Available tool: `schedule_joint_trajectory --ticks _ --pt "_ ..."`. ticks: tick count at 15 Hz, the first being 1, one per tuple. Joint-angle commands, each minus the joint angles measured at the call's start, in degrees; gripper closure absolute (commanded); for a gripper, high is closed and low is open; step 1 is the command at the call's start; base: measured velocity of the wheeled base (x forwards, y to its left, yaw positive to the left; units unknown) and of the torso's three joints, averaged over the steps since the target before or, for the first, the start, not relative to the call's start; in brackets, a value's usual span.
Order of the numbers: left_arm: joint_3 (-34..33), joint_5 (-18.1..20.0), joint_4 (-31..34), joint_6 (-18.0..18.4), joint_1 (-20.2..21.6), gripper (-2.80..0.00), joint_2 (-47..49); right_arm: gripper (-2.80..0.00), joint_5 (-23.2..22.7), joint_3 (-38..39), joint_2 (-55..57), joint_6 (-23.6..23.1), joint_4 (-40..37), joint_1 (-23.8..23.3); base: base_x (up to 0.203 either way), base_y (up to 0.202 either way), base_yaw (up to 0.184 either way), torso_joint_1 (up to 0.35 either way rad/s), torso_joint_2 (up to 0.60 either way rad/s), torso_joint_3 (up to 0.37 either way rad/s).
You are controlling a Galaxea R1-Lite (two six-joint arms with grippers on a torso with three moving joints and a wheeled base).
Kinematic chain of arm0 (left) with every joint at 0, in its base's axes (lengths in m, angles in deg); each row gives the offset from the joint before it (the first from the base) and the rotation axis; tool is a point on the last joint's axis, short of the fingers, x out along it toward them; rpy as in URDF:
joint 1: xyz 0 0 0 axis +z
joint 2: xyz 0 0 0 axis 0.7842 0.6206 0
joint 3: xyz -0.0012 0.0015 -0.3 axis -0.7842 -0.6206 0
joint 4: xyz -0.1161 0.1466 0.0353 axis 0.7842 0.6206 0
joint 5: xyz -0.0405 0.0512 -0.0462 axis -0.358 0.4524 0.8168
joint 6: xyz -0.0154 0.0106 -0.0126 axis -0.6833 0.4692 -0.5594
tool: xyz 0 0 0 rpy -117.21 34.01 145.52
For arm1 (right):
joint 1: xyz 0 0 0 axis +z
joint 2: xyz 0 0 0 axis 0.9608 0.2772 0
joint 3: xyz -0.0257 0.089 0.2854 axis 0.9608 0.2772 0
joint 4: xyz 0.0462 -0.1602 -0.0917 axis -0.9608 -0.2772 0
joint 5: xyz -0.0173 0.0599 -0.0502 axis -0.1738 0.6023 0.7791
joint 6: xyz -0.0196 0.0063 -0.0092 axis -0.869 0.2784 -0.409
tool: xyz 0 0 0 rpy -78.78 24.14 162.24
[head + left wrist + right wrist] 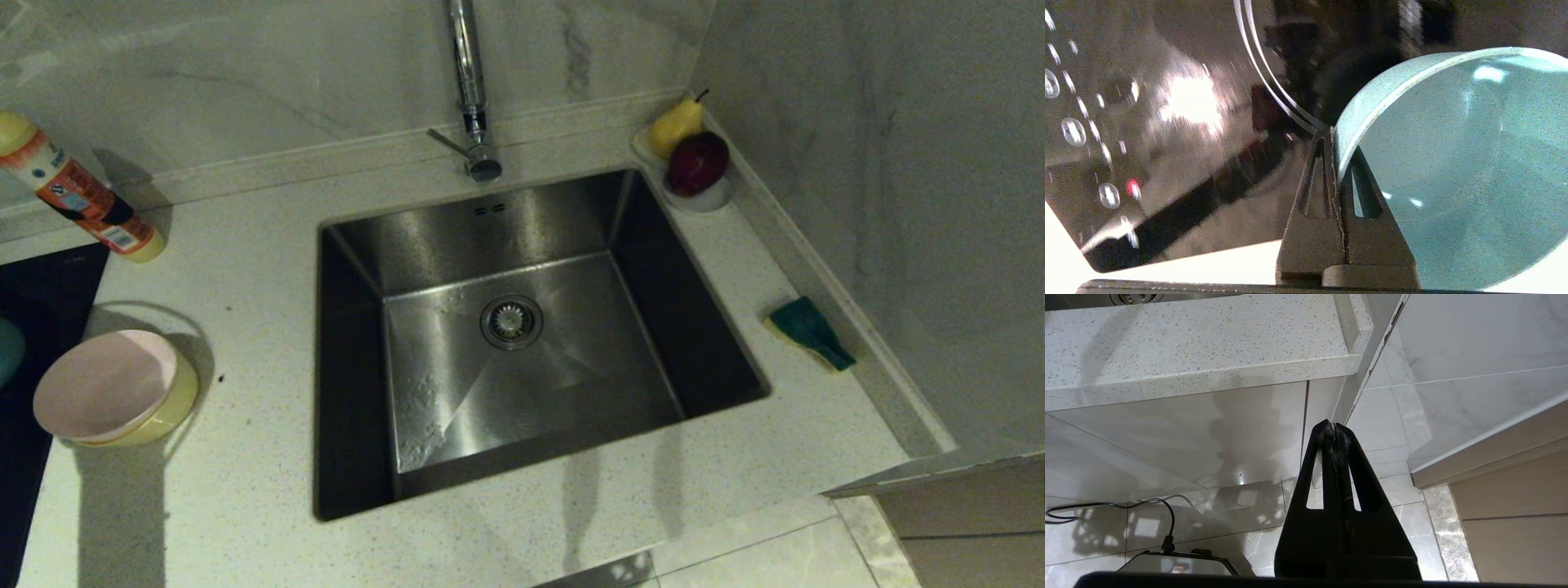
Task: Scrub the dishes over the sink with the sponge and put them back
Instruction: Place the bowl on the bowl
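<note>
The steel sink (408, 245) lies in the middle of the counter, nothing in it. The sponge (808, 331), green face up, rests on the counter to the sink's right. On the left, a bowl, pale pink inside and yellow outside, sits tilted. A sliver of the teal bowl (8, 351) shows at the far left edge. In the left wrist view my left gripper (1332, 136) is shut on the teal bowl's (1453, 163) rim, one finger inside and one outside. My right gripper (1334, 428) hangs shut and empty out past the counter's front edge.
A glossy black cooktop (41, 286) lies under the teal bowl at the left. A tilted orange-labelled bottle (82, 200) stands at the back left. The faucet (473, 106) rises behind the sink. A white dish (710, 200) with a pear and a red apple sits in the back right corner.
</note>
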Motion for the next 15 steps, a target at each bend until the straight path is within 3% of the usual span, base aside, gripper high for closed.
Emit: schedule_joint_trajectory --ticks 1,4,11,15 --pt "0.7 2.4 1.7 -0.3 0.0 0.00 -5.1 0.00 0.0 0.0 0.1 0.0 0.0 0.1 0.000 0.000 0.000 0.000 0.00 0.000" --pt "3.9 3.5 8.5 0.5 0.0 0.00 -8.8 0.00 0.0 0.0 0.1 0.0 0.0 0.0 0.000 0.000 0.000 0.000 0.00 0.000" --pt "2.0 6.2 14.1 9.3 -1.2 0.00 -14.4 0.00 0.0 0.0 0.1 0.0 0.0 0.0 0.000 0.000 0.000 0.000 0.00 0.000" --pt "-2.0 6.8 14.4 12.3 -6.6 0.00 -17.7 0.00 0.0 0.0 0.1 0.0 0.0 0.1 0.000 0.000 0.000 0.000 0.00 0.000"
